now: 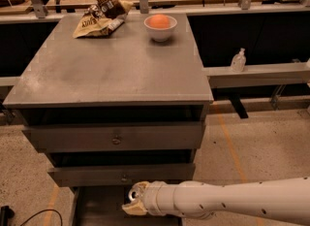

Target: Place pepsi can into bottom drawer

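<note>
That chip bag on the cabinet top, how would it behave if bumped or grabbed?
The chip bag looks crumpled and sagging, so probably floppy and light. Lying flat, it should slide rather than roll or tip. The gripper is low at the bottom drawer, nowhere near it.

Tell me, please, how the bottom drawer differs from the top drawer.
The bottom drawer is pulled out, its dark floor showing; the top drawer shows only its grey front and knob. The gripper is over the bottom drawer, well below the top drawer. Both belong to one grey cabinet.
</note>
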